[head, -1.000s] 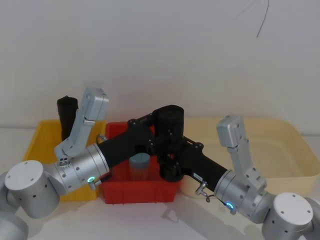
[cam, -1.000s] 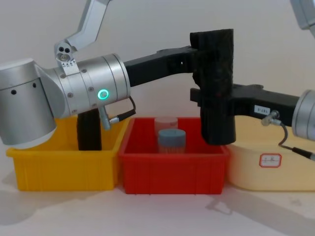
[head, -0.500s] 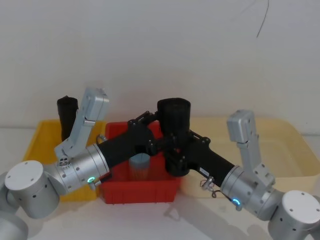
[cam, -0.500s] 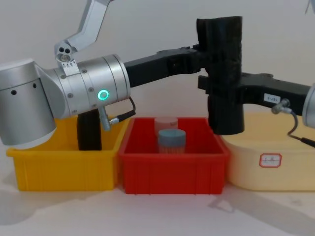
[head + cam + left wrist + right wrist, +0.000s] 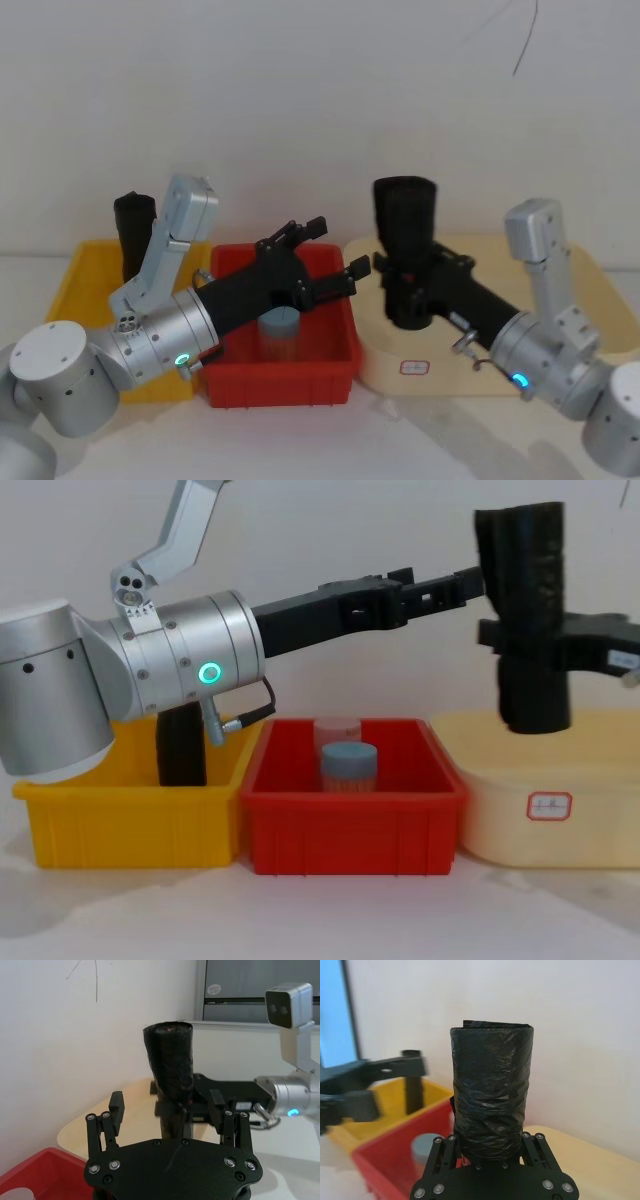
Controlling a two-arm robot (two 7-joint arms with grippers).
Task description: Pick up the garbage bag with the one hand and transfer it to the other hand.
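My right gripper (image 5: 406,286) clamps the garbage bag (image 5: 404,215) below its middle, right of the red bin (image 5: 282,384), so the tall roll may tilt or slip (my left gripper (image 5: 340,247) gapes wide above that bin).

left arm (image 5: 165,345): reaches forward from the left side and angles across toward the right. silver forearm, green ring (image 5: 209,673) lit, long black wrist. left gripper (image 5: 347,243): fingers spread wide, nothing between them, tips pointing toward the right arm.

right arm (image 5: 540,360): comes in from the right, silver link raised behind it, black wrist about level. right gripper (image 5: 408,285): fingers clamped on the lower part of the garbage bag (image 5: 404,215), held upright. the two grippers are near each other but apart.
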